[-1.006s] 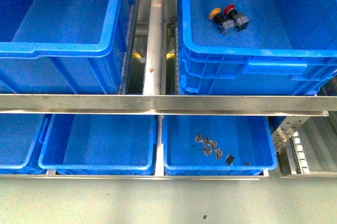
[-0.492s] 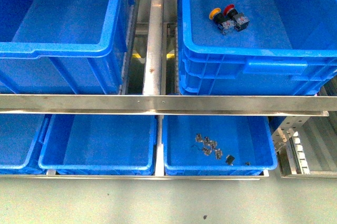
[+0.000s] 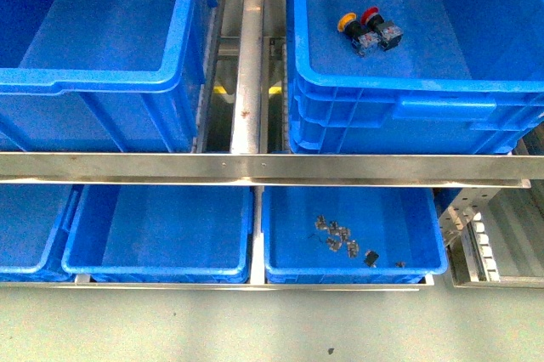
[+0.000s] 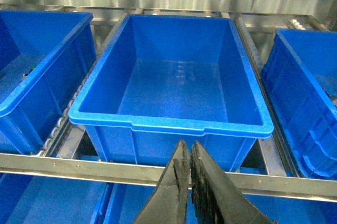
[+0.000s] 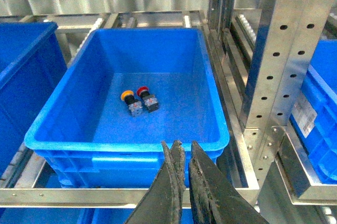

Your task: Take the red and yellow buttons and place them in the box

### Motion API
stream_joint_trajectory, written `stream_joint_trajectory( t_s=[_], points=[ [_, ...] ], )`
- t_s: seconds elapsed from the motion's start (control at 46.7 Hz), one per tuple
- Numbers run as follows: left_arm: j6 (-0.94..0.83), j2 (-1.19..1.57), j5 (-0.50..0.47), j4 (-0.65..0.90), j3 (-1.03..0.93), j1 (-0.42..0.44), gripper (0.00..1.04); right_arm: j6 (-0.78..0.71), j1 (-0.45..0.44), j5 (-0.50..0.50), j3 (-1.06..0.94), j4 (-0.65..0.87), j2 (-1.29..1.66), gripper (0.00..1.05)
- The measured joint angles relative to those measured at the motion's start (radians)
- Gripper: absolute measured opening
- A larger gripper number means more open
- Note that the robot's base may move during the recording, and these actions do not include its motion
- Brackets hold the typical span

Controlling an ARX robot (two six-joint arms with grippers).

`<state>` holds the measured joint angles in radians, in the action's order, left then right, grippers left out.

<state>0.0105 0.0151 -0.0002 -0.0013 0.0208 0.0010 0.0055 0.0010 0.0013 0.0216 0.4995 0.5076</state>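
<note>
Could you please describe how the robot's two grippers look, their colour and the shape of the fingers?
Both look alike. The left gripper and right gripper each have two matte black fingers, broad at the base and tapering to narrow tips, with slightly rough, worn edges. No cables, markings or labels are visible. The arms themselves do not show in any view.

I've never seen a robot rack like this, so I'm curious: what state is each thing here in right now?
Red mushroom-cap push button: lying on its side in the crate.
Yellow-orange push button: on its side, touching the red one.
Large deep blue plastic crate: open-topped, holding both buttons.
Left gripper: shut, empty.
Right gripper: shut, empty.
Small dark metal parts: scattered loose in a lower tray.
</note>
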Motion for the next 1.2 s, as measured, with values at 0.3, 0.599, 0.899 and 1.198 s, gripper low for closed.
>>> stream_joint_trajectory(
  t_s=[0.3,0.599,0.899,1.198],
  points=[
    [0.0,0.0,0.0,0.0,0.0,0.0,0.03,0.0,0.0,0.0,0.0,-0.154,-0.162,0.04],
    [0.0,0.0,0.0,0.0,0.0,0.0,0.03,0.0,0.0,0.0,0.0,-0.267,-0.277,0.04],
    [0.0,0.0,0.0,0.0,0.0,0.0,0.03,0.0,0.0,-0.001,0.0,-0.42,-0.403,0.04],
    [0.0,0.0,0.0,0.0,0.0,0.0,0.03,0.0,0.0,-0.001,0.0,-0.498,-0.502,0.04]
  ],
)
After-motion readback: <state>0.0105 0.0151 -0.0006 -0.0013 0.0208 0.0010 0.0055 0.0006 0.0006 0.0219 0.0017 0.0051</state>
